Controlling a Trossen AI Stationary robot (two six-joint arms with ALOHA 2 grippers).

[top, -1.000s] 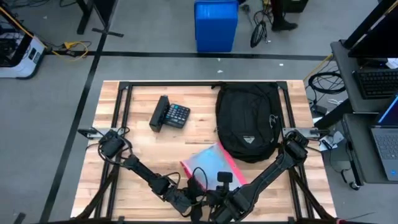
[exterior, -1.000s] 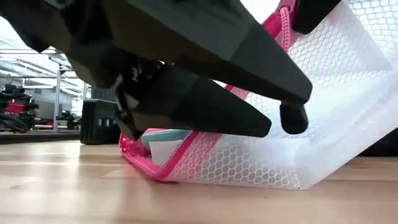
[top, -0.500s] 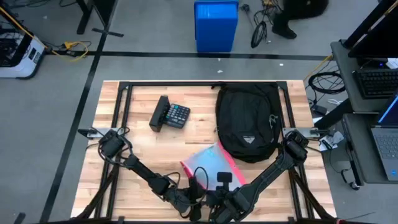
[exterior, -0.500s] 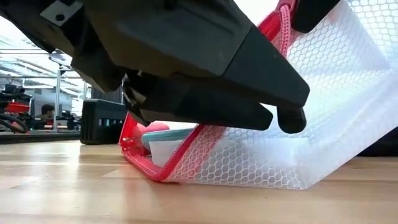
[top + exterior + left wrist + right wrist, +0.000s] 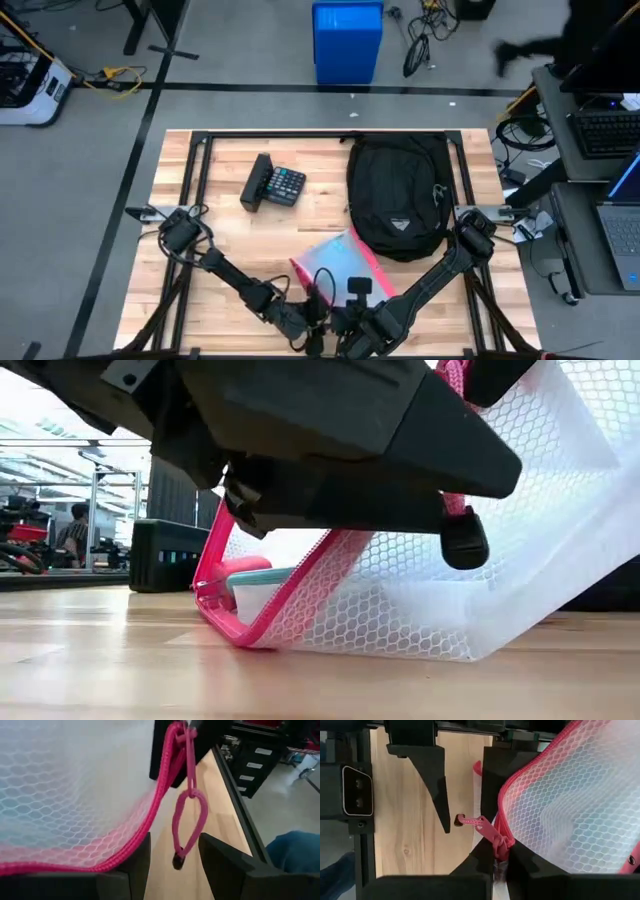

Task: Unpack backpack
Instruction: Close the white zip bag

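Gripping pink-edged mesh pouch (image 5: pixel 480 560), R gripper (image 5: pixel 501 851)

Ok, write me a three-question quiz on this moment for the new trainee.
1. True or false: the calculator is packed inside the backpack.
2. What is the right gripper clamped on?
A) the mesh pouch, at its pink zipper edge
B) a backpack strap
C) the calculator
3. Fill in: the pink zipper pull loop hangs between the left gripper's open ____.

Key: 1 false, it lies on the table apart from the backpack; 2 A; 3 fingers.
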